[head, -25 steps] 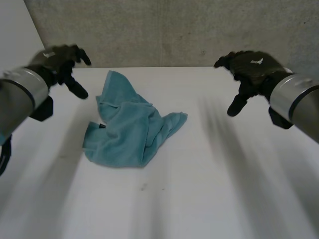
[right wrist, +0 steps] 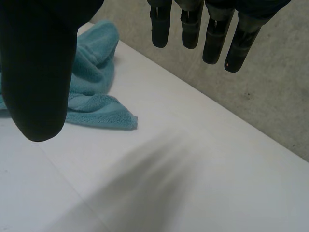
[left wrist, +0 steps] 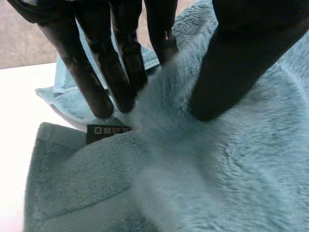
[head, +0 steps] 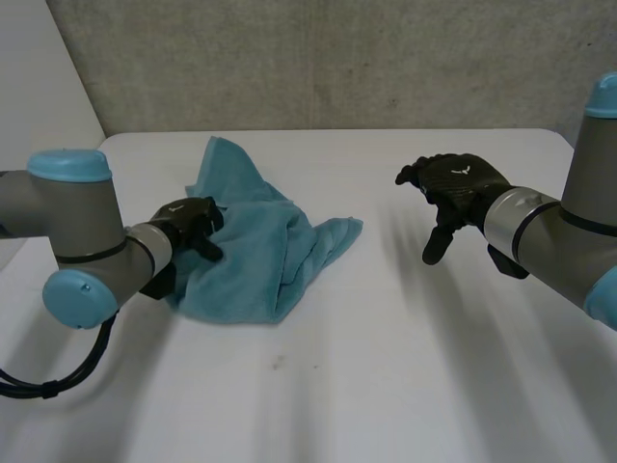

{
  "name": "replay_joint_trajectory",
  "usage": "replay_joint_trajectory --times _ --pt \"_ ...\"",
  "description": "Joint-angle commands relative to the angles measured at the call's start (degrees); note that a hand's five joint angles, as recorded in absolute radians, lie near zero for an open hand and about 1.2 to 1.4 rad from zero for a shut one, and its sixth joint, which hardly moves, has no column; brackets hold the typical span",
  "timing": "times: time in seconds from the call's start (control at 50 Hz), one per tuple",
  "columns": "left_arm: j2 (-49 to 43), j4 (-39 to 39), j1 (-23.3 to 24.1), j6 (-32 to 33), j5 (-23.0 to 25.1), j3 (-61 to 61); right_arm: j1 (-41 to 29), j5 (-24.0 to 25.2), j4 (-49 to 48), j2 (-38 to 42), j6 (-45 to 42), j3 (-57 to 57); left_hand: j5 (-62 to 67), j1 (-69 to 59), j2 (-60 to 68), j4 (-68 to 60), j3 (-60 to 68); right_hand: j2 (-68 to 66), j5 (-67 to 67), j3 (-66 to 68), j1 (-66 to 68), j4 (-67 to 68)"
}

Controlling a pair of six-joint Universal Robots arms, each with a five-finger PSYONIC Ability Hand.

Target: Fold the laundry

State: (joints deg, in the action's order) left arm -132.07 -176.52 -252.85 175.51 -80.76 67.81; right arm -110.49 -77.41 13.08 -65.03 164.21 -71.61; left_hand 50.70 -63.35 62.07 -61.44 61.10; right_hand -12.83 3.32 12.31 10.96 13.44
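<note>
a crumpled teal towel [head: 255, 241] lies on the white table [head: 405, 386], toward ten o'clock of the table's middle. one pointed end reaches to twelve o'clock and another to three. the left hand [head: 188, 224] sits on the towel's nine o'clock edge. in the left wrist view its fingers [left wrist: 99, 77] are straight and set apart from the thumb, and their tips press into the pile just beside a small black label [left wrist: 107, 131], with nothing pinched. the right hand [head: 453, 188] hangs over bare table at the towel's three o'clock, well apart from it, with its fingers spread and holding nothing. in the right wrist view a towel corner lies beside its thumb.
</note>
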Motion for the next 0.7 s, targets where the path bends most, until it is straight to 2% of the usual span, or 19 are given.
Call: replay_joint_trajectory --times 0.02,0.06,0.16,0.18,0.32,0.34,0.44,0.54,0.62,0.64,0.7 --pt "6.3 0.9 1.4 0.6 0.0 2.3 -0.3 1.1 -0.1 2.6 1.1 2.9 19.3 -16.6 17.9 -18.6 18.9 2.8 -3.3 -2.3 -1.0 -3.4" --pt "13.6 2.1 2.1 0.8 0.3 7.9 -0.4 2.3 -0.6 4.6 1.9 5.2 19.3 -16.6 17.9 -18.6 18.9 2.8 -3.3 -2.3 -1.0 -3.4" --pt "23.9 2.3 2.7 1.6 0.3 15.3 -0.6 6.9 -0.8 10.3 3.7 12.4 19.3 -16.6 17.9 -18.6 18.9 2.8 -3.3 -2.3 -1.0 -3.4" --pt "28.1 2.3 3.1 2.8 0.3 18.2 -0.6 10.5 -0.2 13.2 5.1 17.2 19.3 -16.6 17.9 -18.6 18.9 2.8 -3.3 -2.3 -1.0 -3.4" --pt "46.3 2.4 5.4 11.9 0.3 31.7 -0.6 20.9 3.7 19.5 8.7 28.3 19.3 -16.6 17.9 -18.6 18.9 2.8 -3.3 -2.3 -1.0 -3.4" --pt "47.9 2.5 6.0 12.7 0.3 33.0 -1.2 23.4 4.1 21.5 8.8 30.3 19.3 -16.6 17.9 -18.6 18.9 2.8 -3.3 -2.3 -1.0 -3.4" --pt "54.0 2.5 8.6 14.4 0.1 39.8 -8.2 28.0 5.5 26.0 8.5 33.1 19.3 -16.6 17.9 -18.6 18.9 2.8 -3.3 -2.3 -1.0 -3.4" --pt "55.0 4.0 8.3 14.5 -0.1 42.8 -14.0 27.7 5.6 28.2 7.2 32.9 19.3 -16.6 17.9 -18.6 18.9 2.8 -3.3 -2.3 -1.0 -3.4" --pt "55.0 5.3 7.6 14.5 -0.3 43.8 -16.9 23.0 4.8 30.8 5.9 34.4 19.3 -16.6 17.9 -18.6 18.9 2.8 -3.3 -2.3 -1.0 -3.4" --pt "55.0 5.4 7.5 14.5 -0.3 43.9 -17.3 18.6 4.2 31.4 5.6 35.7 19.3 -16.6 17.9 -18.6 18.9 -14.0 13.5 14.6 15.9 13.4" --pt "54.8 5.3 5.6 14.6 -0.4 43.8 -17.1 10.6 3.3 31.0 5.3 37.7 19.3 -16.6 17.9 -18.6 18.9 -60.0 59.5 60.5 61.9 59.4"
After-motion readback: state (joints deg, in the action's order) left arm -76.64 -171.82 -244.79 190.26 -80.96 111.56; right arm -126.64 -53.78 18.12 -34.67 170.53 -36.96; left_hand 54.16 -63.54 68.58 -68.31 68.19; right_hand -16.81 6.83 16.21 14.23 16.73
